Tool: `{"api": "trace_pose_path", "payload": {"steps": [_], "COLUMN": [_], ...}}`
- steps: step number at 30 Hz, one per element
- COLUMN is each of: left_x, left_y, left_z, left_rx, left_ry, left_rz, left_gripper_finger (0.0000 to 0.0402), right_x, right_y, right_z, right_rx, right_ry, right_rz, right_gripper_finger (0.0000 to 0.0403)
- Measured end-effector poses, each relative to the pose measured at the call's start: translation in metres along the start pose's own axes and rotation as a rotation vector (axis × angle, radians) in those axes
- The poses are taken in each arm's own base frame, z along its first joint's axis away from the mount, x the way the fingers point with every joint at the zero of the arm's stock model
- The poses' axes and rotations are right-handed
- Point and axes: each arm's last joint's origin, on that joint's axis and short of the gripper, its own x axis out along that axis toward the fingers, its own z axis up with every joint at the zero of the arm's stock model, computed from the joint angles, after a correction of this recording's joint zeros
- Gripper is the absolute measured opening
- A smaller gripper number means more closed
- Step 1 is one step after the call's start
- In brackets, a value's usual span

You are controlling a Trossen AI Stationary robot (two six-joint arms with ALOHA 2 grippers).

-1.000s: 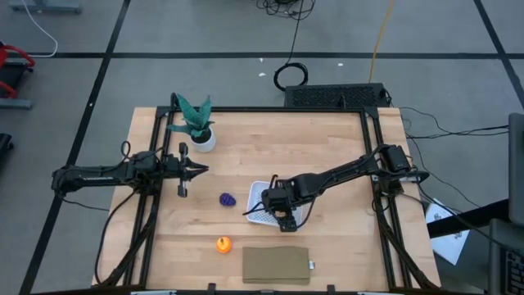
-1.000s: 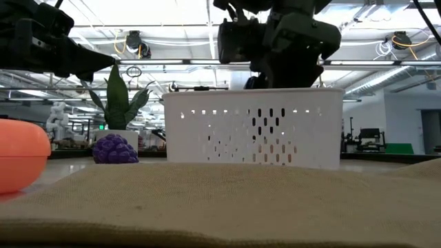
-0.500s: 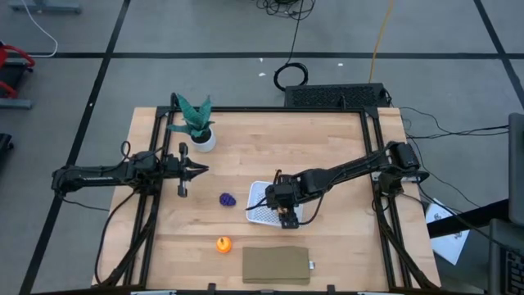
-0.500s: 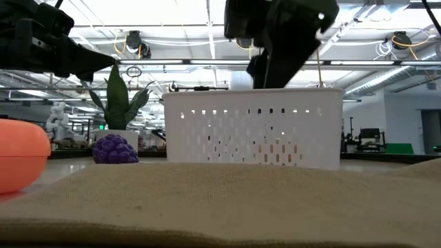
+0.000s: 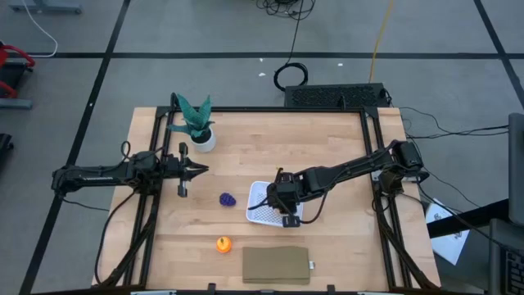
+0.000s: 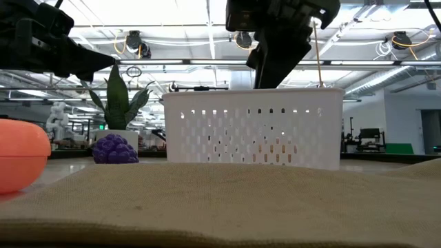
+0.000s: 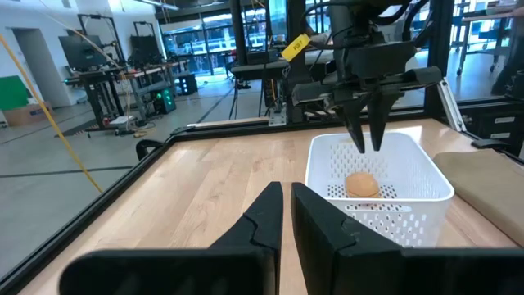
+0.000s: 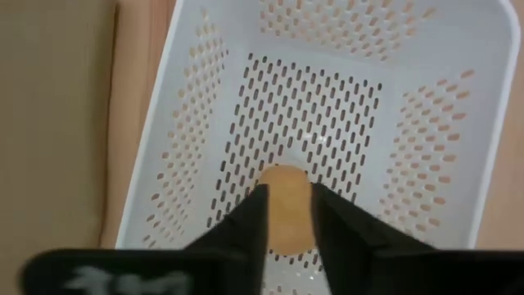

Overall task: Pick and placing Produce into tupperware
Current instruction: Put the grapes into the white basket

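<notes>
Both dark six-joint arms are over the table, one reaching and one waiting.

The right arm's two-finger gripper (image 5: 286, 215) points straight down from a bent wrist, its fingers (image 7: 358, 131) narrow, nearly parallel and holding nothing. The left arm lies stretched out flat, its two-finger gripper (image 5: 201, 170) closed and pointing inward.

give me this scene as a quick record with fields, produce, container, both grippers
container: white perforated basket, mid table
in basket: tan-yellow lump on the bottom
still outside: purple cluster, orange ball
right gripper: above the basket, over the lump, holding nothing
left gripper: shut, empty, waiting at table's left side
other items: potted plant, brown slab
</notes>
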Motion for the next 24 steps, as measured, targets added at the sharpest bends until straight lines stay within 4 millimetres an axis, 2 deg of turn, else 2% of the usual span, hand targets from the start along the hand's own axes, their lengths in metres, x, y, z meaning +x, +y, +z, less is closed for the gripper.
{"api": "trace_pose_path", "payload": {"steps": [4, 6, 18, 24], "left_x": [0.0, 0.0, 0.0, 0.0], "left_y": [0.0, 0.0, 0.0, 0.0], "left_z": [0.0, 0.0, 0.0, 0.0], "left_rx": [0.0, 0.0, 0.0, 0.0], "left_ry": [0.0, 0.0, 0.0, 0.0], "left_rz": [0.0, 0.0, 0.0, 0.0], "left_gripper_finger": [0.0031, 0.0031, 0.0031, 0.0031], "right_x": [0.0, 0.0, -0.002, -0.028], "right_y": [0.0, 0.0, 0.0, -0.001], "right_z": [0.0, 0.0, -0.002, -0.002], "right_rx": [-0.011, -0.011, 0.009, 0.023], "right_ry": [0.0, 0.002, 0.015, -0.047], "right_rz": [0.001, 0.002, 0.006, 0.014], "right_gripper_finger": [0.0015, 0.0004, 0.0001, 0.0]}}
